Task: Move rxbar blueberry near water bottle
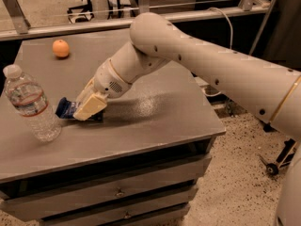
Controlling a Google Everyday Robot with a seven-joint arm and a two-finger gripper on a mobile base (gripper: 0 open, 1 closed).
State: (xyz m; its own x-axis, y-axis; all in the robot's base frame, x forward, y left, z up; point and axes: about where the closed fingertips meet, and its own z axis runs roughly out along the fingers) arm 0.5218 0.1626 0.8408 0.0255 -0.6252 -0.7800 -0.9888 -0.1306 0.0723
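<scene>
The rxbar blueberry (67, 108) is a dark navy-blue bar, mostly covered by my gripper (87, 108); only its two ends show. My gripper is opening around the bar, low at the table top. The water bottle (30, 103) stands upright at the table's front left, a short gap to the left of the bar. My white arm (188, 55) reaches in from the right across the table.
A round orange fruit (60, 48) lies at the table's back left. The grey table (155, 117) has drawers under its front edge. A railing and a chair base stand behind it; floor lies to the right.
</scene>
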